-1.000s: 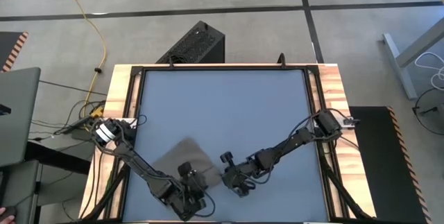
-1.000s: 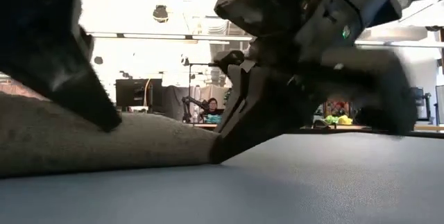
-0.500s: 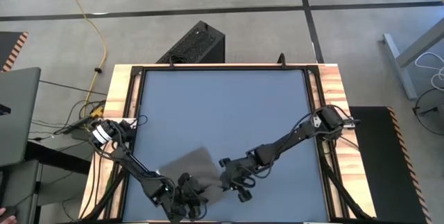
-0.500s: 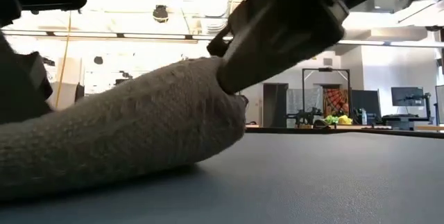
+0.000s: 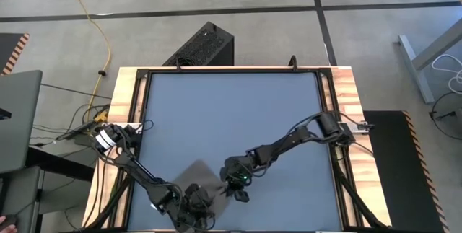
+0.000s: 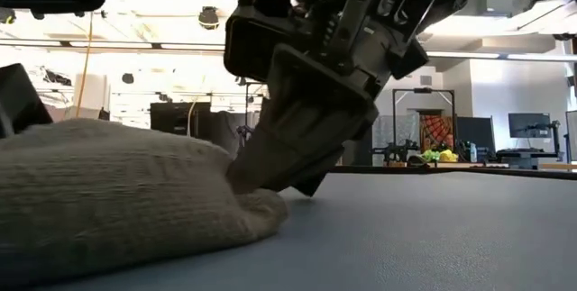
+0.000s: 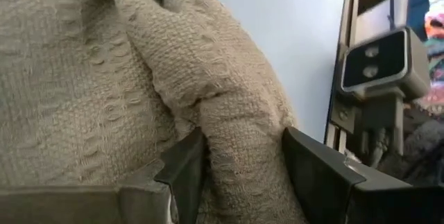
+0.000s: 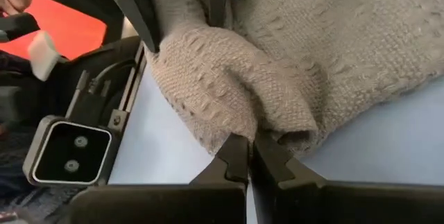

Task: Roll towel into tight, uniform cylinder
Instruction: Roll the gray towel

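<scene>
The taupe towel (image 5: 202, 177) lies bunched on the blue-grey table top near the front edge, left of the middle. In the low view it is a rounded heap (image 6: 108, 201) resting on the table. My left gripper (image 5: 193, 203) stands at the towel's near side and is part open, with a thick fold of it (image 7: 243, 175) between its fingers. My right gripper (image 5: 234, 188) stands at the towel's right side and is shut on its edge (image 8: 251, 158). The white tag does not show. My left gripper straddles a thick rolled-over fold of the towel (image 7: 236, 134) with its two part-open fingers (image 7: 184, 172). It straddles several layers, and the fold bulges out past the fingers. The rest of the towel lies on the table. My right gripper pinches the low rim of a bulging fold (image 8: 284, 139) at the free ends of its nearly closed fingers (image 8: 236, 156). The fingers slant down from the table's right side (image 6: 270, 169). The held part lies on or just above the table (image 6: 261, 210).
The small low camera block (image 8: 69, 148) stands at the table's near edge, close to both grippers, and also shows in the left wrist view (image 7: 385, 64). Black rails and a wooden border (image 5: 345, 110) frame the table. The blue top stretches far and right of the towel (image 5: 238, 110).
My right gripper has gone toward the table's left edge with the towel's right end. It raised that end clear of the table, then brought it down. The towel, already folded and thick a second ago, now sits as a smaller, thicker bundle. My left gripper has shifted a little toward the near-left.
</scene>
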